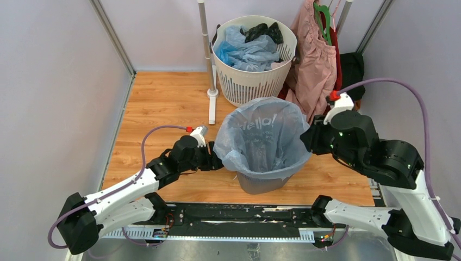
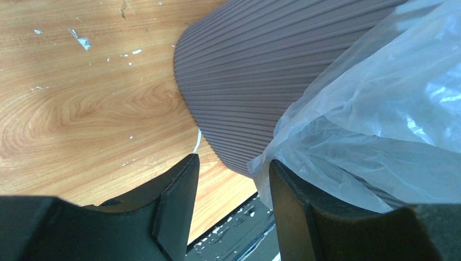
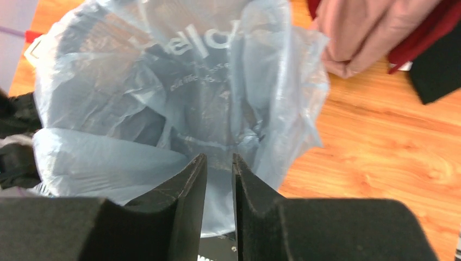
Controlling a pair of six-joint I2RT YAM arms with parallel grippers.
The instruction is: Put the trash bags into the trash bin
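Observation:
The pale blue see-through trash bag (image 1: 261, 138) with "Hello" lettering lines the grey trash bin (image 1: 261, 184), its rim folded out over the bin's edge. My left gripper (image 1: 217, 162) is low at the bin's left side. In the left wrist view it (image 2: 234, 168) stands open, and the bag's hanging edge (image 2: 380, 109) lies against its right finger beside the ribbed bin wall (image 2: 261, 70). My right gripper (image 1: 306, 140) is at the bag's right rim. In the right wrist view its jaws (image 3: 219, 163) stand a narrow gap apart, with the bag (image 3: 163, 98) just beyond the tips.
A round white slotted basket (image 1: 253, 81) holding blue plastic and dark items stands behind the bin. A white pole stand (image 1: 209, 54) is to its left. A pink garment (image 1: 315, 60) hangs at the back right, near my right arm. A black rail (image 1: 234, 215) runs along the near edge.

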